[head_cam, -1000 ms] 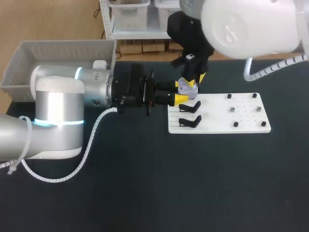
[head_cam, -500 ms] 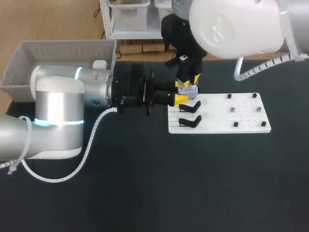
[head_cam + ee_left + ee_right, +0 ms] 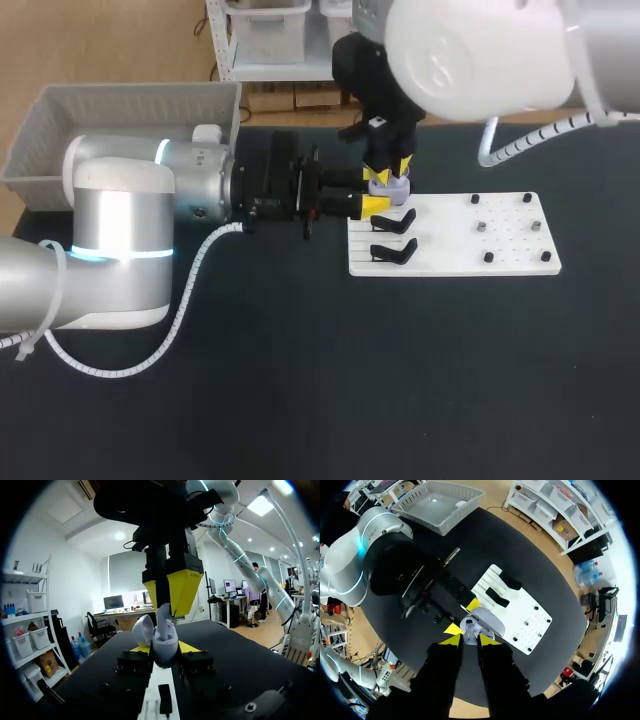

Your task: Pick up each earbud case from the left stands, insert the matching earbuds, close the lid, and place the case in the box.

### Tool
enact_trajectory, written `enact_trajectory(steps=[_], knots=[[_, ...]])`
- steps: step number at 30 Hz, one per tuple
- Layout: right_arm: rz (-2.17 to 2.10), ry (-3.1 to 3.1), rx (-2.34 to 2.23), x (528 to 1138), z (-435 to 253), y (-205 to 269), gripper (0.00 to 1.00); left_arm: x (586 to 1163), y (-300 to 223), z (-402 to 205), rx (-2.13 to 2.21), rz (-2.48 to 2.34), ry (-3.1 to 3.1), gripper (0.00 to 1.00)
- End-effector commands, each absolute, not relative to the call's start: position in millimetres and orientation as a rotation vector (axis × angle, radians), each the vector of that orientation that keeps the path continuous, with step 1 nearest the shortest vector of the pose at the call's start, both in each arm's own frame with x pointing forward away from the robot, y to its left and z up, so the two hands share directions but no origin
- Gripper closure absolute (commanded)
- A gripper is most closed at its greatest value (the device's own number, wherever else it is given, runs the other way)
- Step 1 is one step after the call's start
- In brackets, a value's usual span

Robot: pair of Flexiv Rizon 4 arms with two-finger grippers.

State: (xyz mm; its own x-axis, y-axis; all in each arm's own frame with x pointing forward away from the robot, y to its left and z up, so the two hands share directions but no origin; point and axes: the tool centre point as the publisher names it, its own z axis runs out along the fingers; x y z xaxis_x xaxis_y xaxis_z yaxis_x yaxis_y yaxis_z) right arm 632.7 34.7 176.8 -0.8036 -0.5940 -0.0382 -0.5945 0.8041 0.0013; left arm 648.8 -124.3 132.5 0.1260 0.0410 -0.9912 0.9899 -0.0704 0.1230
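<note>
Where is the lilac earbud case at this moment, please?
In the head view the open earbud case is clamped in the left end effector at the white board's far left corner, directly under the right end effector, which holds an earbud.

The right gripper hung right over the open lavender earbud case, its yellow tips pinching a pale earbud at the case's mouth. The left gripper clamped the case from two sides, just beside the white board carrying two black stands
</note>
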Motion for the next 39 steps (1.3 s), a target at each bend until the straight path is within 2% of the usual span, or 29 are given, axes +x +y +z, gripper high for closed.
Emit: enact_trajectory(steps=[1,25,39], knots=[[0.023,2.956,-0.969,636,174,35,1.0,647,-124,133,1.344,-1.138,1.115,1.0],[0.012,2.756,-0.726,605,198,25,1.0,647,-124,133,1.344,-1.138,1.115,1.0],[0.114,2.71,-0.684,615,193,34,1.0,647,-124,133,1.344,-1.138,1.115,1.0]])
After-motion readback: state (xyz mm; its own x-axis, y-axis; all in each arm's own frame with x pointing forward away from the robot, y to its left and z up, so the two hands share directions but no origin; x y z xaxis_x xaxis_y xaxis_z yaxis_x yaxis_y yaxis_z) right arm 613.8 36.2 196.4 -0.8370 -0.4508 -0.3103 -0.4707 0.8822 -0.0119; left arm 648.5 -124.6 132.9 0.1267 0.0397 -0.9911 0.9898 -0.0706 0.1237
